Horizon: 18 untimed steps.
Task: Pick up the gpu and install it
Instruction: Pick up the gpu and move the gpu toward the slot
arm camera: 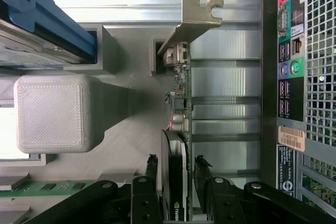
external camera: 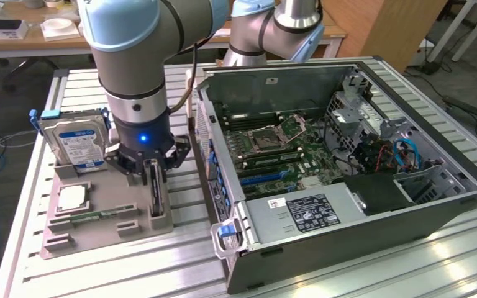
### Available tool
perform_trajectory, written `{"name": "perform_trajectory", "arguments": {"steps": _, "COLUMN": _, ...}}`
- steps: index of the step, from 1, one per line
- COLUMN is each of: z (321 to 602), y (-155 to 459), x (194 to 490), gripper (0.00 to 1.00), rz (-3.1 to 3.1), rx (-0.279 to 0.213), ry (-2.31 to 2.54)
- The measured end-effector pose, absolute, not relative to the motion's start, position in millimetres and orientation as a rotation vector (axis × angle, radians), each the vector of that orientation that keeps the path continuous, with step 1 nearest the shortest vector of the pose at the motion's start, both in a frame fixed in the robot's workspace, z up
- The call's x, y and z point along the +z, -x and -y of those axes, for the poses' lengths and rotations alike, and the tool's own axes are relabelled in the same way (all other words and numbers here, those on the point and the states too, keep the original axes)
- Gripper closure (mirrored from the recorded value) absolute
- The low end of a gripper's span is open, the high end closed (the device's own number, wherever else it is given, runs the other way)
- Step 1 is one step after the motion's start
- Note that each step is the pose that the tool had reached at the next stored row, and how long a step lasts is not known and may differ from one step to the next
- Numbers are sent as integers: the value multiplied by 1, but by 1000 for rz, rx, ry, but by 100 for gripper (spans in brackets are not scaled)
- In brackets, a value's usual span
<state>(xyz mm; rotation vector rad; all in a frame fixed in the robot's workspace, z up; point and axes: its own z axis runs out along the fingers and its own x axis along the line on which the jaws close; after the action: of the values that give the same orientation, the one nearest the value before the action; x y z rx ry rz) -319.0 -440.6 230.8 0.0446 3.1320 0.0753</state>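
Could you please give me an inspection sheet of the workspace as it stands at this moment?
Surface: slatted metal table, bearing a grey holder and an open computer case.
Job's things: gpu stands on edge in the holder's slot, not yet lifted.
Clutter: hard drive upright in the holder; processor lying flat and memory stick on edge in it.
Grippers: gripper open, fingers on either side of the gpu.
Cables: blue cables inside the case; a dark cable along the arm.
Surroundings: wooden desk behind the table.
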Motion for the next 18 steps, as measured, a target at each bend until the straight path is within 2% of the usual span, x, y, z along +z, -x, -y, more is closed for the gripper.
{"name": "perform_trajectory", "arguments": {"steps": 11, "z": 441, "y": 319, "x": 231, "gripper": 58, "rz": -3132, "rx": 75, "ry": -45}}
{"name": "perform_trajectory", "arguments": {"steps": 14, "z": 441, "y": 319, "x": 231, "gripper": 60, "rz": -3132, "rx": 75, "ry": -45}}
{"name": "perform_trajectory", "arguments": {"steps": 15, "z": 441, "y": 319, "x": 231, "gripper": 67, "rz": -3132, "rx": 75, "ry": -45}}
{"name": "perform_trajectory", "arguments": {"steps": 18, "z": 441, "y": 319, "x": 231, "gripper": 67, "rz": -3132, "rx": 75, "ry": -45}}
